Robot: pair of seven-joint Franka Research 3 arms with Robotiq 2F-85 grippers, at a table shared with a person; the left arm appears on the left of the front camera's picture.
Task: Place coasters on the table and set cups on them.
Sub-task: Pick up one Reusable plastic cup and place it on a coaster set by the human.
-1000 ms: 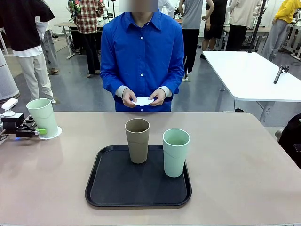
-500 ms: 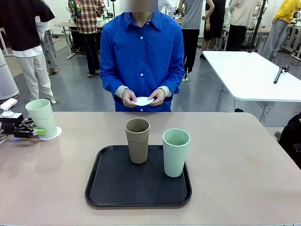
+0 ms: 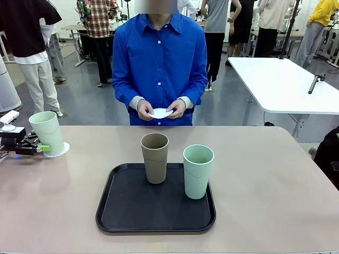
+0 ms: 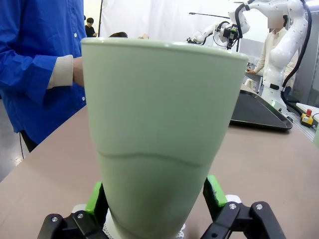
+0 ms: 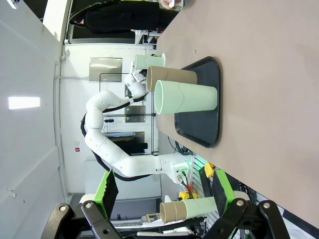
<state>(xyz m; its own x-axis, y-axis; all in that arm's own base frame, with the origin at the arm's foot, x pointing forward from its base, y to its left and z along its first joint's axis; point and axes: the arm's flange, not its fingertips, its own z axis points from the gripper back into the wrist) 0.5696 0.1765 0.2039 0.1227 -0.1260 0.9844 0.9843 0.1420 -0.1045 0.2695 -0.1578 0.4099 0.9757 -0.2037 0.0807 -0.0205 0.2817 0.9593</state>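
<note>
Though its green pads [image 4: 94,196] flank the mint cup [image 4: 159,124] at its base, the left gripper [image 4: 155,196] stands wide open, seemingly just clear of it. The cup sits upright on a coaster [image 3: 62,152] near the table's [image 3: 265,174] left edge. The right gripper [image 5: 164,191] gapes too, empty.

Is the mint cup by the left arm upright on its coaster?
Upright. The mint cup stands rim-up, its base on the coaster, whose scalloped white edge pokes out beside it.

The cups [image 3: 154,157] look matt and smooth, the black tray [image 3: 127,211] a dull plastic. The bench [image 3: 265,174] is matt too; the coaster [image 3: 63,151] seems thin paper.
</note>
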